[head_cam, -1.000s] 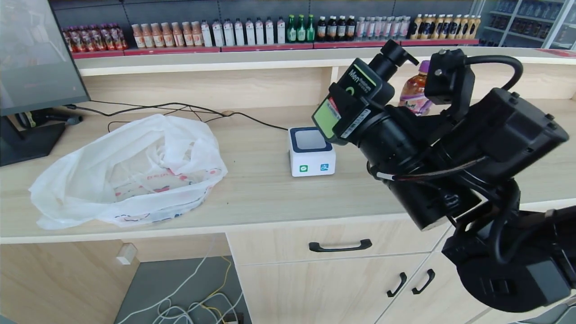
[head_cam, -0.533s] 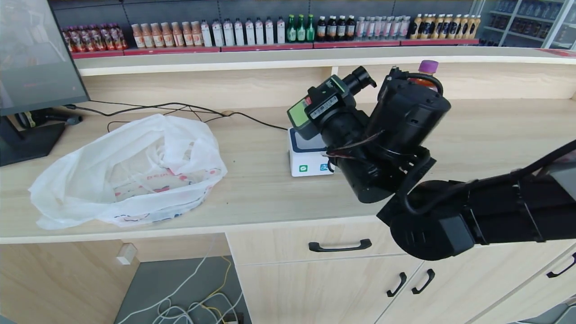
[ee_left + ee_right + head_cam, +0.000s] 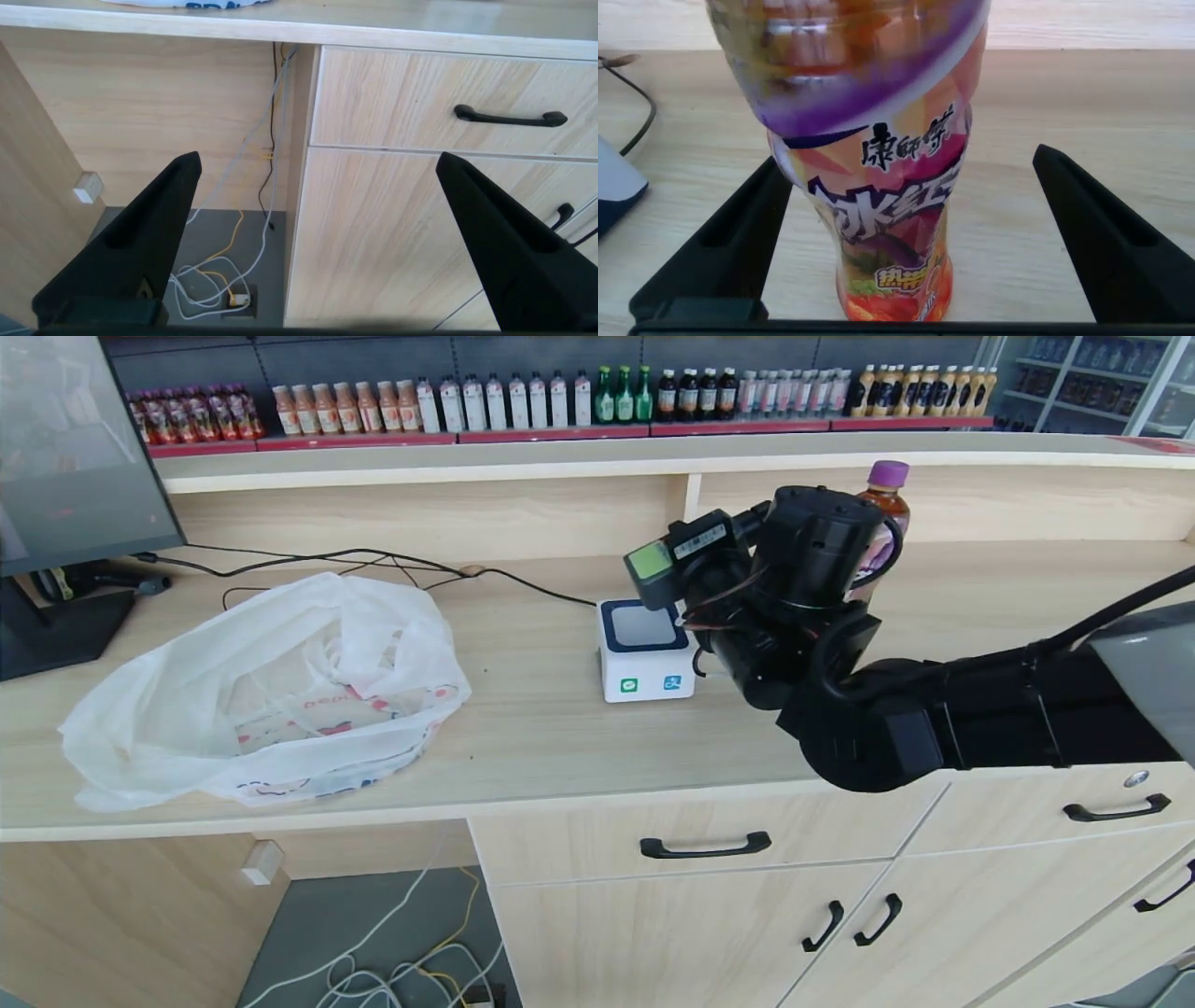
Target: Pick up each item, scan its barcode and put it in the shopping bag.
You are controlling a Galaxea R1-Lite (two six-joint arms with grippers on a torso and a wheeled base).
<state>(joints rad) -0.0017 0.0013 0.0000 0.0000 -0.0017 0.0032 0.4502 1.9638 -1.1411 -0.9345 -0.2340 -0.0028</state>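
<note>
The right gripper (image 3: 910, 159) is holding its jaws wide either side of the bottle (image 3: 887, 215), which is standing upright mid-frame; the left gripper (image 3: 318, 159) is hanging agape, well apart.

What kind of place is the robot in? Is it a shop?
Most likely a shop checkout: rows of bottled drinks on shelves behind, a barcode scanner on the counter, and a white shopping bag.
</note>
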